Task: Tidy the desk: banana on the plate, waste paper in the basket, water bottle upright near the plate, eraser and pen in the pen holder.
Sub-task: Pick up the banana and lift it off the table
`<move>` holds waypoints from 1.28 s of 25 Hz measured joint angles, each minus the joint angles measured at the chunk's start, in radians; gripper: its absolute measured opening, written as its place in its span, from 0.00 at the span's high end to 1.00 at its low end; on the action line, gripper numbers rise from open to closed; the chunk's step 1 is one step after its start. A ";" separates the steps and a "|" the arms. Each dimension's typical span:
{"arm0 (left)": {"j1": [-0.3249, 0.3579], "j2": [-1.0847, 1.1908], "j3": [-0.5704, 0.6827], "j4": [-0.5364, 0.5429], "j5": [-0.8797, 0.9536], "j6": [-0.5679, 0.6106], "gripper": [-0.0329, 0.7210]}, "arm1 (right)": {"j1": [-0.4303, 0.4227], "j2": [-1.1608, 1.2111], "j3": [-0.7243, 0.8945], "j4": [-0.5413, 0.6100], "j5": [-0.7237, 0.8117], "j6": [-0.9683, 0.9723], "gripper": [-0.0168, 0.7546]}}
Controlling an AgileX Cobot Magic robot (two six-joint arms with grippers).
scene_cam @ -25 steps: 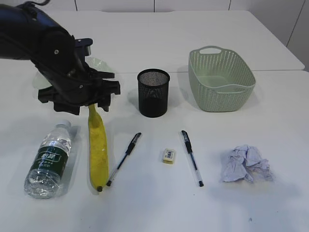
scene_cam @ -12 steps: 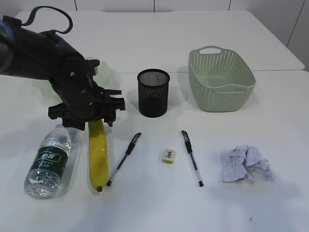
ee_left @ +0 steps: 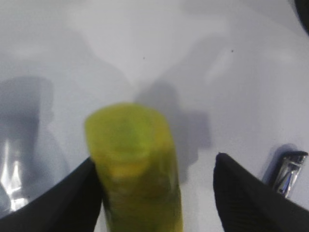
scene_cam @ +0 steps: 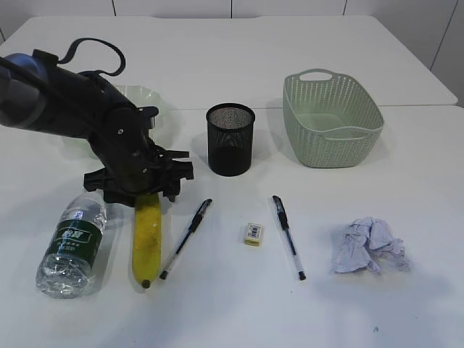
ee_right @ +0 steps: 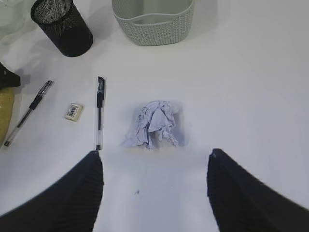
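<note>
The yellow banana point(scene_cam: 146, 239) lies on the table, its far end between the fingers of my left gripper point(scene_cam: 145, 197). In the left wrist view the banana point(ee_left: 135, 164) sits against the left finger with a gap to the right finger; the gripper point(ee_left: 155, 159) is open. A water bottle point(scene_cam: 72, 243) lies on its side left of the banana. The pale green plate point(scene_cam: 141, 94) shows behind the arm. Two pens point(scene_cam: 186, 238) point(scene_cam: 288, 235), an eraser point(scene_cam: 253, 233) and the waste paper point(scene_cam: 370, 246) lie on the table. My right gripper point(ee_right: 154, 157) hangs open high above the table.
The black mesh pen holder point(scene_cam: 230, 138) stands at the middle back, the green basket point(scene_cam: 332, 119) to its right. The left arm's bulk covers part of the plate and the bottle's cap. A pen tip point(ee_left: 286, 169) lies right of the left gripper.
The left arm has come down and toward the near side, so its open gripper now straddles the banana's far end. The banana has shifted slightly; nothing else on the table has moved.
</note>
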 joint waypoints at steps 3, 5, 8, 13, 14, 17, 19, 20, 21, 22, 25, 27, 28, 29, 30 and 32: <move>0.000 0.006 0.000 0.000 -0.005 0.000 0.31 | 0.000 0.000 0.000 0.000 0.000 0.000 0.33; 0.000 0.006 0.000 0.002 -0.006 0.000 0.36 | 0.000 0.000 0.000 0.000 0.000 0.000 0.33; 0.000 0.006 0.000 0.002 -0.006 0.000 0.49 | 0.000 0.002 0.000 0.000 0.000 0.000 0.33; 0.000 0.006 0.000 0.004 -0.006 0.000 0.58 | 0.000 0.002 0.000 -0.002 -0.008 0.000 0.33; 0.000 0.006 0.000 0.004 -0.006 0.000 0.58 | 0.000 0.002 0.000 -0.002 -0.011 0.000 0.33; 0.000 0.006 0.000 0.004 -0.006 0.000 0.58 | 0.000 0.002 0.000 -0.011 -0.013 0.000 0.33; 0.000 0.006 0.000 0.004 -0.006 0.000 0.59 | 0.000 0.002 0.000 -0.013 -0.013 0.000 0.33; 0.000 0.004 0.000 0.004 -0.006 0.000 0.59 | 0.000 0.002 0.000 -0.015 -0.013 0.000 0.33; 0.000 -0.001 0.000 0.004 -0.006 0.000 0.59 | 0.000 0.002 0.000 -0.015 -0.013 0.000 0.33; 0.000 -0.005 0.000 0.004 -0.007 0.000 0.60 | 0.000 0.002 0.000 -0.016 -0.013 0.000 0.33; 0.000 -0.034 -0.010 0.009 -0.009 0.000 0.60 | 0.000 0.002 0.000 -0.017 -0.013 0.000 0.33; 0.000 -0.054 -0.034 0.027 -0.009 0.000 0.60 | 0.000 0.002 0.000 -0.017 -0.013 0.000 0.33; 0.000 -0.063 -0.046 0.039 -0.005 0.000 0.60 | 0.000 0.002 0.000 -0.017 -0.013 0.000 0.33; 0.000 -0.072 -0.063 0.052 -0.003 0.000 0.60 | 0.000 0.002 0.000 -0.017 -0.013 0.000 0.33; 0.000 -0.078 -0.081 0.064 -0.003 0.000 0.60 | 0.000 0.002 0.000 -0.017 -0.014 0.000 0.33; 0.000 -0.089 -0.125 0.091 -0.001 0.000 0.60 | 0.000 0.002 0.000 -0.017 -0.014 0.000 0.33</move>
